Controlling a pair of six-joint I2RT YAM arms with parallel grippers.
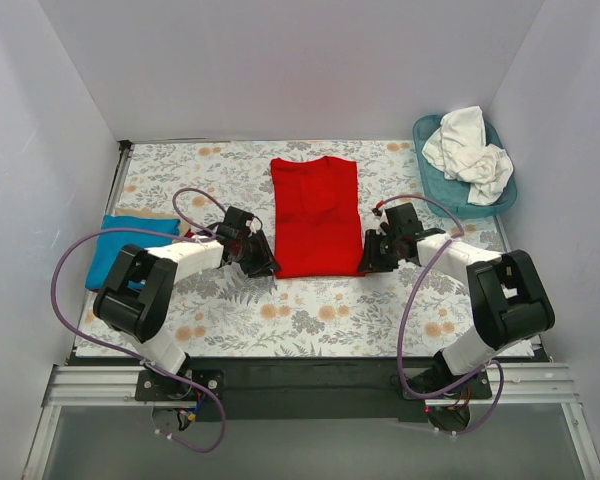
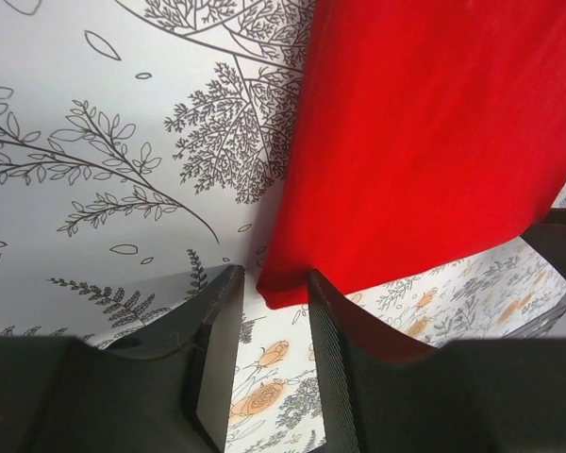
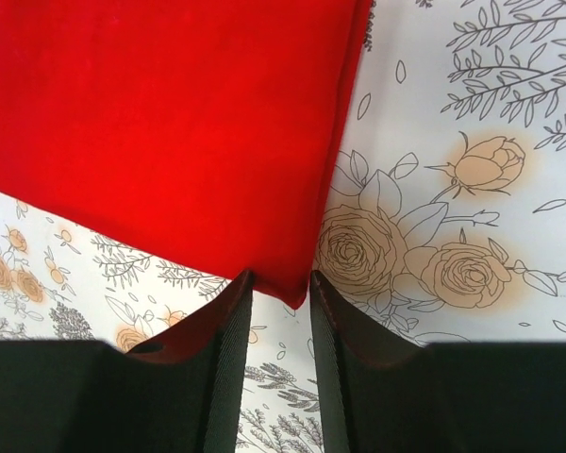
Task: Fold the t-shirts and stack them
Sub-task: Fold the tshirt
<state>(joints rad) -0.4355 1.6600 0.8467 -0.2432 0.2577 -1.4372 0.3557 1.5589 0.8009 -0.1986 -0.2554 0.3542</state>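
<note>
The red t-shirt (image 1: 315, 215) lies flat in the middle of the table, folded into a long rectangle. My left gripper (image 1: 263, 262) is at its near left corner. In the left wrist view the gripper (image 2: 274, 278) is open, and the corner of the red shirt (image 2: 424, 132) lies just between the fingertips. My right gripper (image 1: 370, 258) is at the near right corner. In the right wrist view it (image 3: 278, 278) is open, with the tip of the shirt's corner (image 3: 170, 123) between the fingertips. A folded turquoise t-shirt (image 1: 120, 245) lies at the left. White t-shirts (image 1: 470, 150) are heaped in the basket.
The teal plastic basket (image 1: 450, 192) stands at the back right corner. The floral table cloth (image 1: 310, 310) covers the table. White walls close in the left, back and right sides. Purple cables loop beside both arms.
</note>
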